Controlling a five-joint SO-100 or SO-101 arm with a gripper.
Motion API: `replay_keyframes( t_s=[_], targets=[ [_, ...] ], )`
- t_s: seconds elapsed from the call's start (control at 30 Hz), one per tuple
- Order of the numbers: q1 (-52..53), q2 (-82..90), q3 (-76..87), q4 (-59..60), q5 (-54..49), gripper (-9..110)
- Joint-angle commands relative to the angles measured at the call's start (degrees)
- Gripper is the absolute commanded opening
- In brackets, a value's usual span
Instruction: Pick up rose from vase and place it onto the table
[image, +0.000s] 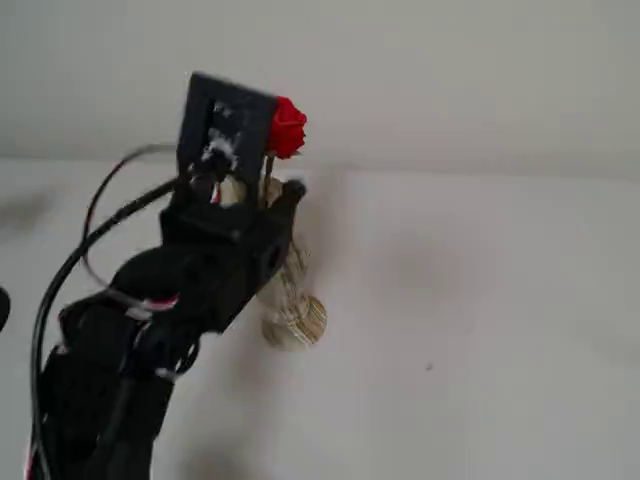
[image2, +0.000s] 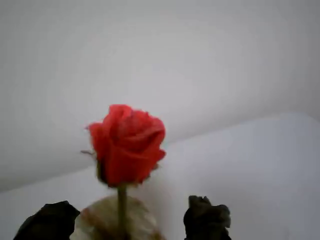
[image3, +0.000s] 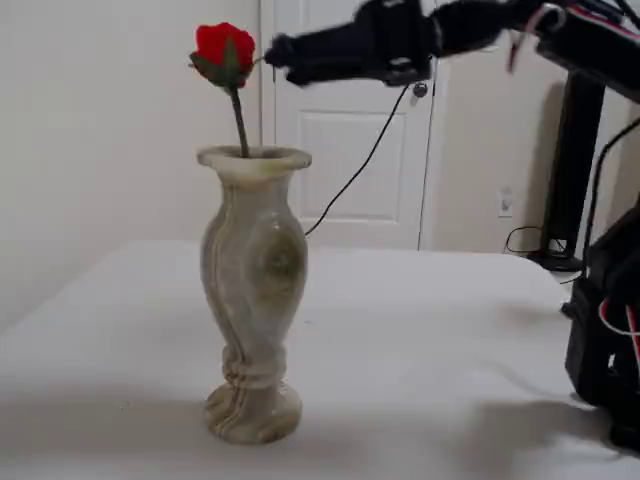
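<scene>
The red rose (image3: 224, 48) stands upright in the marbled cream vase (image3: 253, 290), its bloom (image2: 127, 145) clear above the flared mouth (image2: 102, 222). My gripper (image3: 280, 52) reaches in from the right at bloom height in a fixed view, its tip just beside the flower. The wrist view shows the gripper (image2: 129, 220) open: two dark fingertips (image2: 207, 217) stand wide apart on either side of the thin stem (image2: 121, 205), not touching it. From above, the arm covers most of the vase; the rose (image: 287, 127) and the vase foot (image: 295, 320) show past the gripper (image: 272, 190). The white table (image3: 420, 330) carries the vase.
The arm's black body and cables (image: 110, 380) fill the lower left of a fixed view. A black stand with wires (image3: 605, 330) sits at the table's right edge. A white door (image3: 350, 150) and walls lie behind.
</scene>
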Motion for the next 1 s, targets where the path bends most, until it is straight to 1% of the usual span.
replay_keyframes(
  t_s=[0.0, 0.13, 0.3, 0.4, 0.53, 0.57, 0.73, 0.97],
  targets=[
    [-0.26, -3.69, -5.36, -3.16, 0.62, 30],
    [-1.32, -6.24, -5.36, -4.66, 1.49, 30],
    [-1.49, -9.32, -5.36, -7.65, 1.67, 26],
    [-1.49, -10.46, -5.36, -8.96, 1.41, 17],
    [-1.85, -11.60, -6.77, -9.40, 1.67, 1],
    [-2.02, -11.60, -7.21, -9.23, 1.67, 0],
    [-2.72, -11.60, -12.30, -6.94, 1.32, 0],
    [-0.97, -13.36, -28.30, 1.05, -1.14, 0]
  ],
)
